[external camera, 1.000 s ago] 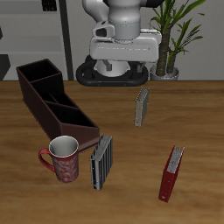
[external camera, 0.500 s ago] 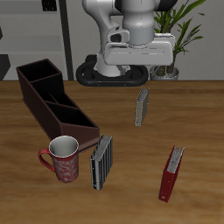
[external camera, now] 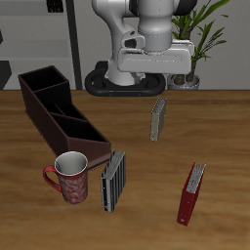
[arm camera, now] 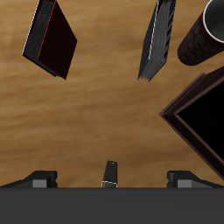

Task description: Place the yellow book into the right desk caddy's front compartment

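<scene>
The yellow book (external camera: pixel 158 119) stands upright on the table behind its middle, thin, with grey striped page edges. In the wrist view it (arm camera: pixel 108 172) shows small, between my fingertips and far below them. My gripper (arm camera: pixel 112 180) is open and empty, its fingers (arm camera: pixel 39 178) wide apart. In the exterior view the hand (external camera: pixel 146 66) hangs high above the table's back, behind the book. The right desk caddy (external camera: pixel 33 105) is a long maroon box; its front compartment (external camera: pixel 88 141) is the end nearest the mug. The caddy also shows in the wrist view (arm camera: pixel 206 112).
A patterned red mug (external camera: pixel 68 177) stands right by the caddy's front end. A dark grey ribbed book (external camera: pixel 113 180) stands beside the mug. A dark red book (external camera: pixel 191 192) stands near the table's front edge. A potted plant (external camera: pixel 198 39) is behind the table.
The hand has shifted sideways toward the plant and turned a little since a second ago. In the last half second it has barely moved. Nothing on the table has moved.
</scene>
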